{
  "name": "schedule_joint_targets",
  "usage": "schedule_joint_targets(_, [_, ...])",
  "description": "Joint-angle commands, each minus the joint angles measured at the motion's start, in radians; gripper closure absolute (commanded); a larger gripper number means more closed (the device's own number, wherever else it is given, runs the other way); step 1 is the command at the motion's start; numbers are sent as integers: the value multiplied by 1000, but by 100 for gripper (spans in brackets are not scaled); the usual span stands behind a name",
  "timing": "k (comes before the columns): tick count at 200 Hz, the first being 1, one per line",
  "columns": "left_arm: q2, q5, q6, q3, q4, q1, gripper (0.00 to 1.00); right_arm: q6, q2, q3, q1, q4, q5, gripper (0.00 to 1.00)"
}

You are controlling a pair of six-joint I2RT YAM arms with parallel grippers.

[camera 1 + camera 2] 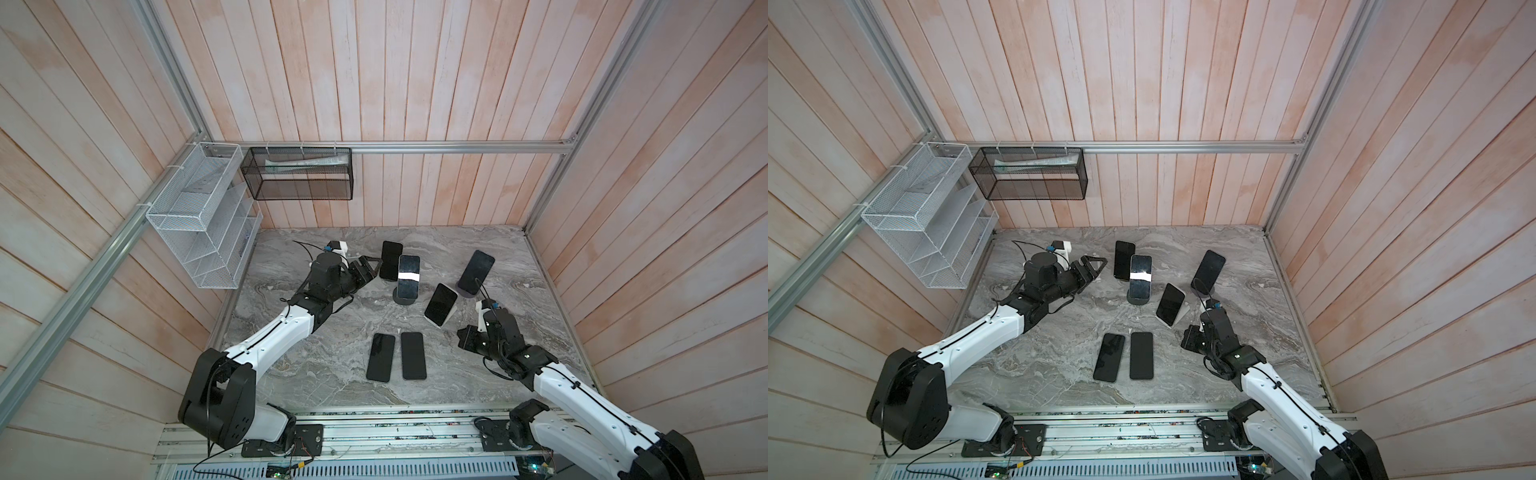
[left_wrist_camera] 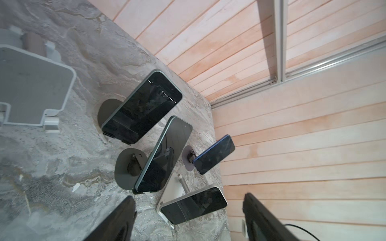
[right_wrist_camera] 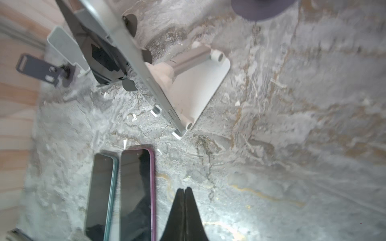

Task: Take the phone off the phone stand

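Crowding worries me: left gripper (image 1: 372,268), fingers spread, hovers at nine o'clock of the glossy black phone (image 1: 391,260) leaning on its round dark stand (image 2: 105,111), at twelve o'clock on the grey marble table (image 1: 316,374). A careless pull could topple the glare-streaked phone (image 1: 409,276) just beside it. Right gripper (image 3: 184,191) is pressed together, empty.

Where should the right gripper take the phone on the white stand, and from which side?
Probably best to grip the phone by its two long edges, in the upper half, coming from above. It leans back on the white stand, and its bottom edge sits behind two small lips, so only the top is free. The right gripper is shut and must open first.
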Motion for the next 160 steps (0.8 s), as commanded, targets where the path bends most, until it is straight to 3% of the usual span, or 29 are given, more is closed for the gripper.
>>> schedule_joint_targets(1, [-66,101,-23,9,43,-6,18,75,10,-52,7,129,-67,100])
schedule_joint_targets(25, [-110,97,-36,-22,69,1,18,126,79,-83,7,267,-93,100])
schedule_joint_targets(53, [-106,117,-31,-37,88,11,18,267,55,-102,8,322,91,100])
schedule_joint_targets(72, [-80,171,-24,-9,85,17,18,281,28,-103,7,354,129,100])
schedule_joint_targets(142, [-53,182,-20,-3,85,55,18,306,140,-150,2,446,-9,100])
schedule_joint_targets(160, [-39,177,-31,-3,77,66,18,340,145,-180,2,488,-33,92])
